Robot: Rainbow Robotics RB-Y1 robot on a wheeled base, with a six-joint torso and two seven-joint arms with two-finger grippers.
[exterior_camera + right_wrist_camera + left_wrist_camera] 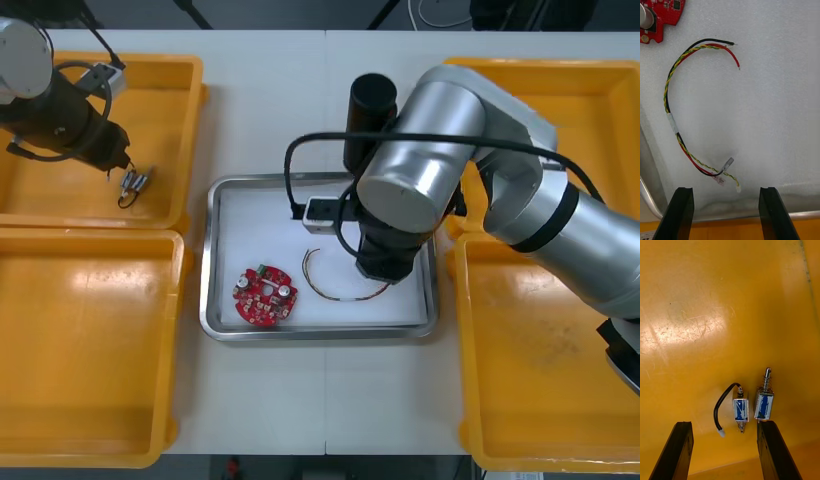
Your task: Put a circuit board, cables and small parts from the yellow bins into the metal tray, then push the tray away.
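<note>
Tray point(214, 300) holds red circuit board point(265, 297) and red and yellow cable point(672, 123), just ahead of open, empty right end effector point(725, 192). Open, empty left end effector point(723, 426) faces small metal parts point(740, 409) in yellow bin point(60, 195).

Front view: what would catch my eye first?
The silver right arm reaches over the metal tray, its open right pincer above a red and yellow cable, beside a round red circuit board. The open left pincer hangs over two small metal parts in the far left yellow bin.
</note>
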